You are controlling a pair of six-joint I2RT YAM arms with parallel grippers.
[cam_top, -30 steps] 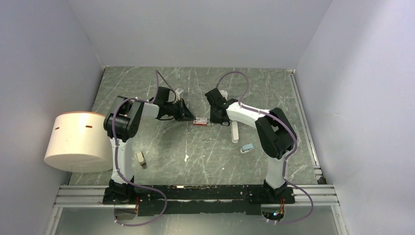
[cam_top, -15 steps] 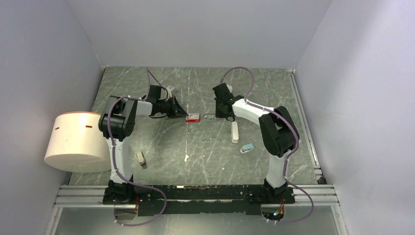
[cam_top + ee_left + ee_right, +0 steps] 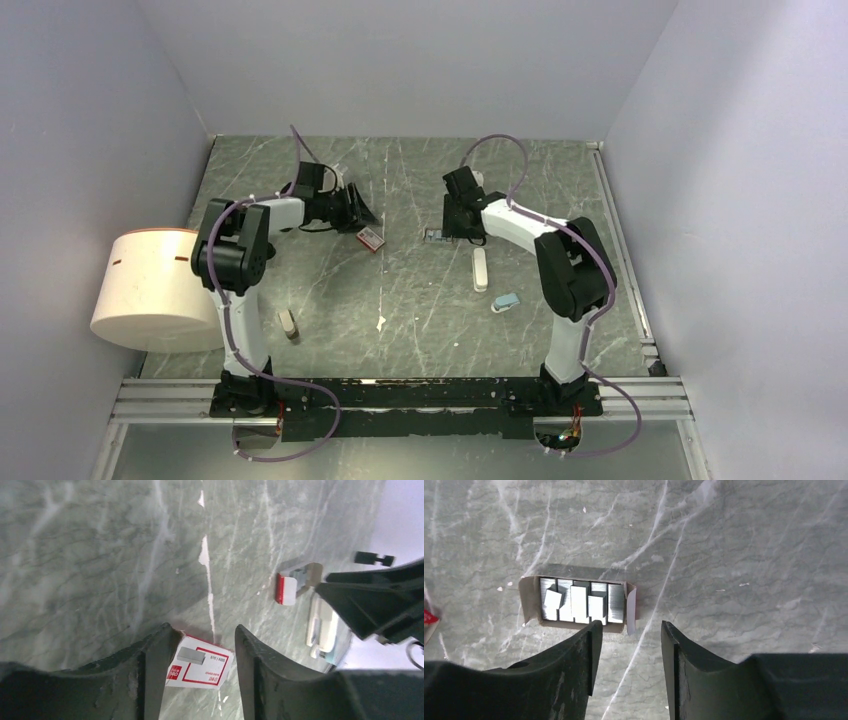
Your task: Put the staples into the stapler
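Now: cardboard tray (image 3: 528, 600) holds staples (image 3: 579, 600); right hand (image 3: 630, 626) parted, empty; left hand (image 3: 205, 630) parted near red-white box (image 3: 200, 662).

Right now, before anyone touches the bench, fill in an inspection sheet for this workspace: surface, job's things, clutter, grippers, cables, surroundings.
Surface: green marbled tabletop, with a small white scrap on it.
Job's things: staples lie in an open cardboard tray mid-table; beige stapler sits alone near the left arm's base.
Clutter: red-and-white box; long white stapler; light-blue stapler.
Grippers: left gripper open over the box; right gripper open, just short of the tray; both empty.
Cables: purple cables loop along both arms.
Surroundings: plain grey walls; large white cylinder at the left edge.
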